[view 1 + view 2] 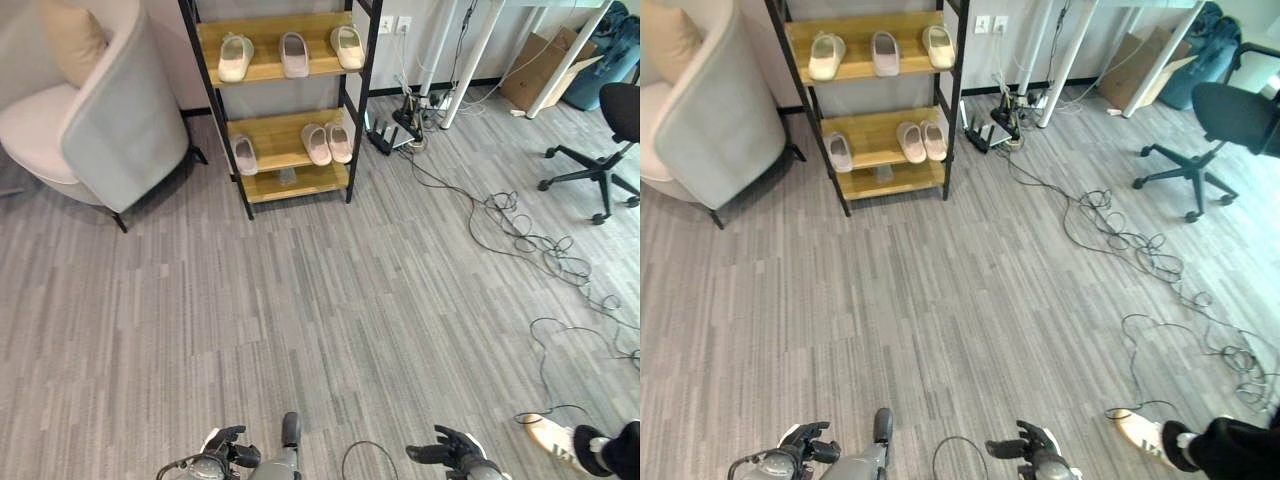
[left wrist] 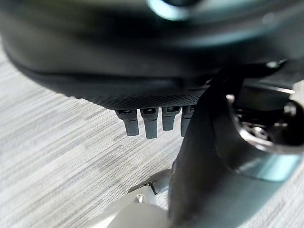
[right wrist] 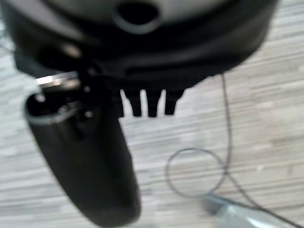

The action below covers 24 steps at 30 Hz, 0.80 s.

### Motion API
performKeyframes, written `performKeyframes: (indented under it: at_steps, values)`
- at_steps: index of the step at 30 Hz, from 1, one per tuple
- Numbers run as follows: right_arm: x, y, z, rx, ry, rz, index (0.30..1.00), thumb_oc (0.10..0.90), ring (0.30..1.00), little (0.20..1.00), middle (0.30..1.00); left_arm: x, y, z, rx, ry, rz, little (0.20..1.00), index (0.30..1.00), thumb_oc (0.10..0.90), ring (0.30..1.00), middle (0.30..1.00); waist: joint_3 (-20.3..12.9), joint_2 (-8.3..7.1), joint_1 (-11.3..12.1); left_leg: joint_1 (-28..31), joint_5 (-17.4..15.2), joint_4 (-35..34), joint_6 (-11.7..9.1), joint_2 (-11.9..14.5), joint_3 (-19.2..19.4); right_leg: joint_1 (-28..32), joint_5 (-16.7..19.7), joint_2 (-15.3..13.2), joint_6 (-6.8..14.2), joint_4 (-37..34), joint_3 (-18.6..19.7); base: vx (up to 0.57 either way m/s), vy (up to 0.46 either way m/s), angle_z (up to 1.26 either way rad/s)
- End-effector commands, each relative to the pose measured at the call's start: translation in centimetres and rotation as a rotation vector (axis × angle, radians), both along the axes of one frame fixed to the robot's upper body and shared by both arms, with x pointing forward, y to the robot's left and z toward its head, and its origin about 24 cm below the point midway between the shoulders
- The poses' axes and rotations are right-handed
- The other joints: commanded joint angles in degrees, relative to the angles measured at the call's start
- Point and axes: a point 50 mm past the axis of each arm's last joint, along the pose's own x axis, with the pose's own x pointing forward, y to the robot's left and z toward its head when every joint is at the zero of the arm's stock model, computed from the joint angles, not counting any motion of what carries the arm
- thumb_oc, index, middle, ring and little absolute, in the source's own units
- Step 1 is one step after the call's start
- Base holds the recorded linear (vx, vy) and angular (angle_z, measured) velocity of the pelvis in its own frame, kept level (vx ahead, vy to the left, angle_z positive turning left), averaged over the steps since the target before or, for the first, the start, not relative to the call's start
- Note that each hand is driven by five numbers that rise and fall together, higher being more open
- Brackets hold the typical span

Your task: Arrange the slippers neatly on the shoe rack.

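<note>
Left hand [image 1: 228,442] low at the bottom of the left eye view, fingers loosely curled, nothing in it. Right hand [image 1: 447,450] same story on the other side: relaxed, empty. Both hang over bare floor [image 1: 330,330], well apart from the shoe rack [image 1: 280,100].

Same view, the rack stands far ahead against the wall, beside an armchair [image 1: 95,120]. Upper shelf [image 1: 270,68] carries three slippers [image 1: 293,53], spread out, toes to the front. Lower shelf [image 1: 285,150] carries three more: one [image 1: 245,155] alone toward the left, a pair [image 1: 328,143] touching side by side toward the right. I see no slippers on the floor.

Right eye view: same layout. A person's shoe [image 1: 1140,432] and dark sleeve or trouser at the lower right corner, near loose cables [image 1: 1160,260]. An office chair [image 1: 1210,130] off to the right.

Left wrist view: fingers [image 2: 142,126] hang straight over floor, hold nothing. Right wrist view: fingers [image 3: 142,105] likewise straight, empty.

My read: the slippers are all racked already, so either the task is near done or I'm between steps. If anything's left, it's tidying the lone slipper on the lower shelf. That calls for walking up to the rack first; it's out of reach from here. Mind the cables on the right.
</note>
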Motion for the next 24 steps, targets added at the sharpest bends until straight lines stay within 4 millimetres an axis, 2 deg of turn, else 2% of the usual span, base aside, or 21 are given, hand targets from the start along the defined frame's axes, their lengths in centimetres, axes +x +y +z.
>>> performKeyframes:
  at_steps: [1,2,5,6,7,9,10,11,13,14,15,16,17,19,20,21,22,23,24]
  values:
    - [1.8,0.0,1.0,0.004,-0.102,0.027,0.900,0.800,0.900,0.900,0.900,0.2,0.7,0.3,0.036,-0.040,0.008,0.900,0.900,0.800,0.900,0.900,1.85,0.84,-0.84,-1.23,-8.95,7.59,-3.79,0.63,-1.44,-0.87,17.20,-6.60,1.61,0.76,-1.17,0.36,0.170,0.31]
    - [1.2,0.0,0.8,-0.009,-0.080,0.029,0.900,0.800,0.900,0.900,0.900,1.1,0.6,0.6,0.037,-0.071,0.011,0.900,0.900,0.800,0.900,0.900,2.14,1.61,-1.43,0.89,-9.62,6.79,-3.73,0.52,-2.38,-2.98,15.92,-6.37,0.64,0.19,-1.98,0.43,0.123,0.30]
    - [0.3,-0.4,0.4,-0.026,-0.047,0.025,0.900,0.800,0.900,0.900,0.900,2.6,0.2,1.2,0.027,-0.125,0.011,0.900,0.900,0.800,0.900,0.900,3.07,1.89,-3.63,5.90,-12.20,6.31,-3.91,-1.05,-5.25,-6.13,10.61,-4.22,-1.27,-6.40,-1.96,0.44,0.025,0.40]
    - [0.1,-0.6,0.4,-0.030,-0.039,0.021,0.900,0.800,0.900,0.900,0.900,2.8,0.0,1.2,0.025,-0.128,0.002,0.900,0.900,0.800,0.900,0.900,3.52,1.83,-4.36,7.74,-13.12,6.10,-4.03,-1.65,-6.26,-6.68,10.08,-3.39,-1.48,-8.63,-1.23,0.54,-0.061,0.78]
    - [-0.4,-1.1,0.3,-0.039,-0.021,0.007,0.900,0.800,0.900,0.900,0.900,2.8,-0.4,1.1,0.029,-0.116,-0.035,0.900,0.900,0.800,0.900,0.900,3.66,1.26,-6.02,10.72,-14.91,5.34,-4.33,-2.63,-8.28,-9.57,11.09,-2.60,-1.63,-15.92,1.25,0.41,-0.059,0.61]
    - [-0.4,-1.2,0.3,-0.040,-0.021,0.007,0.900,0.800,0.900,0.900,0.900,2.8,-0.4,1.1,0.028,-0.116,-0.035,0.900,0.900,0.800,0.900,0.900,4.00,1.45,-6.09,11.22,-15.08,5.25,-4.36,-2.42,-8.39,-9.00,11.04,-2.43,-1.67,-16.09,1.09,0.31,-0.062,0.58]
    - [-0.9,-1.5,0.2,-0.043,-0.002,-0.007,0.900,0.800,0.900,0.900,0.900,2.0,-0.7,0.6,0.039,-0.076,-0.078,0.900,0.900,0.800,0.900,0.900,3.97,1.64,-7.58,13.98,-16.96,4.60,-4.95,-2.39,-10.02,-11.47,13.25,-2.85,-1.17,-21.60,1.77,0.31,-0.074,0.57]
    - [-0.9,-1.5,0.2,-0.043,-0.002,-0.007,0.900,0.800,0.900,0.900,0.900,2.0,-0.7,0.6,0.039,-0.076,-0.078,0.900,0.900,0.800,0.900,0.900,4.02,1.67,-7.58,14.05,-16.98,4.59,-4.96,-2.37,-10.03,-11.39,13.25,-2.83,-1.18,-21.63,1.74,0.61,-0.157,0.58]
    - [-1.8,-2.2,0.0,-0.046,0.026,-0.037,0.900,0.800,0.900,0.900,0.900,0.0,-0.7,-0.2,0.035,0.001,-0.081,0.900,0.900,0.800,0.900,0.900,3.40,2.40,-9.60,18.02,-19.43,3.84,-5.78,-1.88,-12.52,-15.14,16.08,-3.97,-0.34,-26.80,3.19,0.49,-0.148,0.49]
    - [-1.8,-2.2,0.0,-0.047,0.027,-0.037,0.900,0.800,0.900,0.900,0.900,0.0,-0.8,-0.2,0.034,0.002,-0.081,0.900,0.900,0.800,0.900,0.900,3.47,2.69,-9.63,18.24,-19.61,3.79,-5.82,-1.57,-12.54,-14.90,16.01,-3.71,-0.38,-26.87,3.02,0.47,-0.184,0.86]
    - [-2.6,-2.6,-0.1,-0.048,0.051,-0.052,0.900,0.800,0.900,0.900,0.900,-1.5,-0.6,-0.6,0.032,0.056,-0.081,0.900,0.900,0.800,0.900,0.900,2.47,2.95,-10.09,20.32,-20.35,3.78,-6.50,-1.02,-13.95,-14.21,16.69,-4.07,-0.21,-27.61,3.66,0.42,-0.199,0.87]
    - [-2.7,-2.9,0.0,-0.055,0.053,-0.051,0.900,0.800,0.900,0.900,0.900,-2.6,-0.4,-0.9,0.036,0.091,-0.072,0.900,0.900,0.800,0.900,0.900,1.81,2.56,-9.88,21.14,-20.86,4.14,-6.69,-1.03,-14.23,-13.72,17.60,-3.92,-1.04,-26.48,3.58,0.57,-0.274,0.87]
    - [-2.7,-3.2,0.0,-0.057,0.057,-0.051,0.900,0.800,0.900,0.900,0.900,-3.6,-0.3,-1.1,0.039,0.123,-0.070,0.900,0.900,0.800,0.900,0.900,1.26,2.89,-9.80,21.92,-20.92,4.97,-7.21,-0.33,-15.21,-13.37,17.60,-3.33,-1.65,-25.09,3.67,0.46,-0.245,0.62]
    - [-2.2,-3.9,0.4,-0.082,0.051,-0.034,0.900,0.800,0.900,0.900,0.900,-4.6,-0.2,-1.3,0.033,0.150,-0.057,0.900,0.900,0.800,0.900,0.900,0.47,3.79,-9.32,21.47,-17.88,9.71,-9.23,1.46,-15.52,-11.71,16.65,-2.07,-3.12,-23.22,3.00,0.40,-0.220,0.57]
    - [-1.6,-4.2,0.7,-0.098,0.036,-0.012,0.900,0.800,0.900,0.900,0.900,-4.7,-0.2,-1.3,0.026,0.145,-0.046,0.900,0.900,0.800,0.900,0.900,0.37,4.32,-8.92,19.60,-14.52,13.85,-10.66,1.90,-15.26,-10.29,15.73,-1.42,-3.87,-23.06,2.72,0.28,-0.187,0.28]
    - [-0.6,-4.3,1.1,-0.111,0.004,0.007,0.900,0.800,0.900,0.900,0.900,-4.3,-0.3,-1.3,0.020,0.127,-0.038,0.900,0.900,0.800,0.900,0.900,1.23,4.21,-8.19,14.84,-10.04,21.90,-12.62,2.22,-14.78,-8.60,14.65,-1.42,-4.76,-22.99,2.65,0.22,-0.184,0.13]
    - [0.2,-4.1,1.4,-0.112,-0.022,0.024,0.900,0.800,0.900,0.900,0.900,-3.9,-0.4,-1.2,0.017,0.111,-0.035,0.900,0.900,0.800,0.900,0.900,1.64,3.35,-7.76,11.05,-7.46,28.17,-12.89,1.98,-13.68,-7.44,13.59,-1.97,-5.63,-23.16,2.46,0.21,-0.227,0.03]
    - [2.8,-3.5,2.3,-0.120,-0.083,0.055,0.900,0.800,0.900,0.900,0.900,-3.3,-0.1,-1.0,0.025,0.096,-0.028,0.900,0.900,0.800,0.900,0.900,2.31,2.24,-6.85,8.00,-6.03,34.59,-12.83,1.88,-12.85,-5.86,12.70,-2.31,-6.70,-23.42,2.21,0.23,-0.273,0.12]
    - [2.9,-3.1,2.3,-0.114,-0.095,0.109,0.900,0.800,0.900,0.900,0.900,-2.2,0.1,-0.6,0.034,0.053,-0.026,0.900,0.900,0.800,0.900,0.900,3.28,1.72,-5.46,6.00,-6.11,39.40,-11.86,2.58,-11.18,-3.62,11.45,-2.12,-7.59,-23.68,1.95,0.18,-0.215,0.11]
